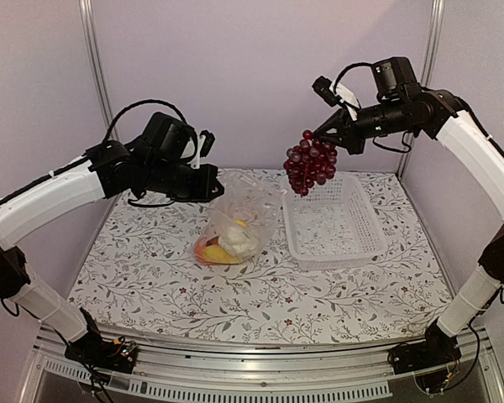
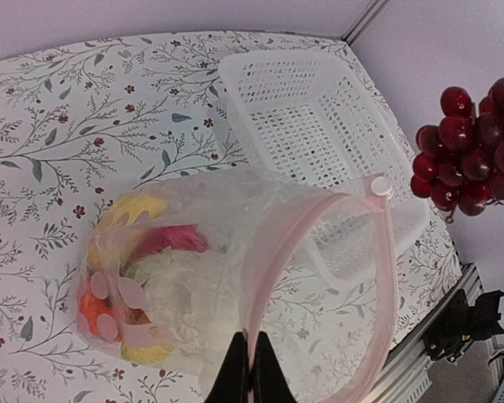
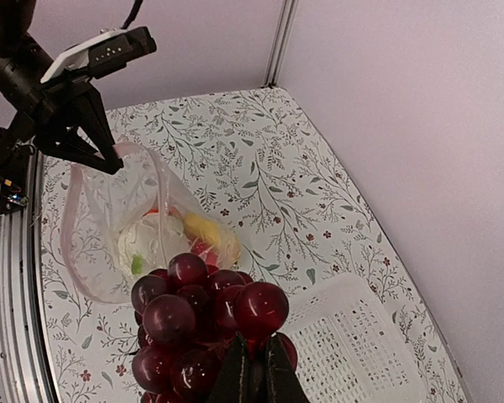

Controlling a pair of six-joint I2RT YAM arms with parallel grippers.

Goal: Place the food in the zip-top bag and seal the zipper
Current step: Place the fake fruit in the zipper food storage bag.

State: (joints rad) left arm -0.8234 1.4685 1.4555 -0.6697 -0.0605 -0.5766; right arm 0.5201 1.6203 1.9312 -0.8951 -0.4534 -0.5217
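Observation:
My left gripper (image 1: 217, 191) is shut on the pink zipper (image 2: 273, 277) rim of the clear zip-top bag (image 1: 239, 220) and holds its mouth up and open. White cauliflower (image 2: 189, 298), red pepper (image 2: 172, 239) and yellow pieces (image 2: 134, 210) lie in the bag's bottom on the table. My right gripper (image 1: 323, 136) is shut on the dark red grape bunch (image 1: 311, 163), which hangs in the air above the basket's left edge, right of the bag. The bunch also shows in the right wrist view (image 3: 206, 323) and the left wrist view (image 2: 470, 147).
A white mesh basket (image 1: 336, 222) stands right of the bag and holds nothing I can see. Purple walls close the back and right side. The metal rail (image 1: 252, 378) runs along the near edge.

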